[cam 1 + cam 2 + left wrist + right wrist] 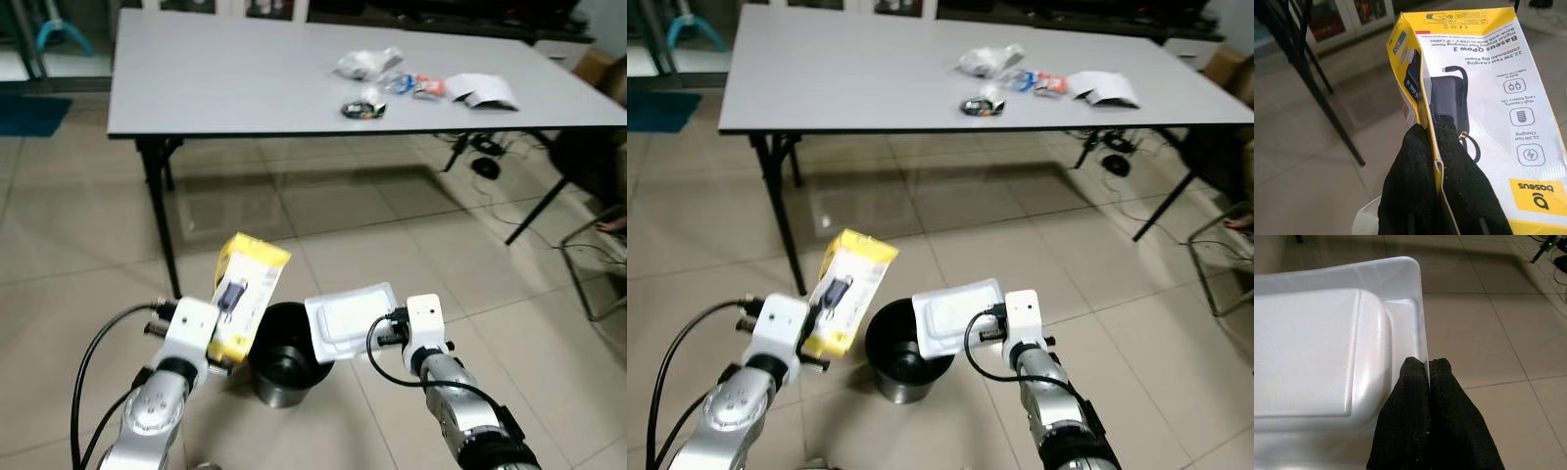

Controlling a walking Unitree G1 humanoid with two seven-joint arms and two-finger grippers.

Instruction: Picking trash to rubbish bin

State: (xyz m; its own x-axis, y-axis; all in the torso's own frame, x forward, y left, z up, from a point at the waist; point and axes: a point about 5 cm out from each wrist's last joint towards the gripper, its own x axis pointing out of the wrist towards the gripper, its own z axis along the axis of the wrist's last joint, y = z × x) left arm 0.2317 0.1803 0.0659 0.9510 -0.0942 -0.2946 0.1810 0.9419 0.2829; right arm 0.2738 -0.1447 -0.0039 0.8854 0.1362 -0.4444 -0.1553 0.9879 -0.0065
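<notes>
As tools [1437, 161] pinch, glossy box [247, 294], moulded tray [350, 317]

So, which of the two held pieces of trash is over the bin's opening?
The white plastic tray in the right gripper: its edge overlaps the black bin. The yellow power bank box in the left gripper stands beside the rim.

Left end effector [815, 338] holding yellow box [847, 291], right end effector [972, 333] holding white tray [955, 313], over black bin [899, 357]

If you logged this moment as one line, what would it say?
left tool: shut on yellow box, beside bin | right tool: shut on white plastic tray, over bin rim | table: wrappers left
</notes>
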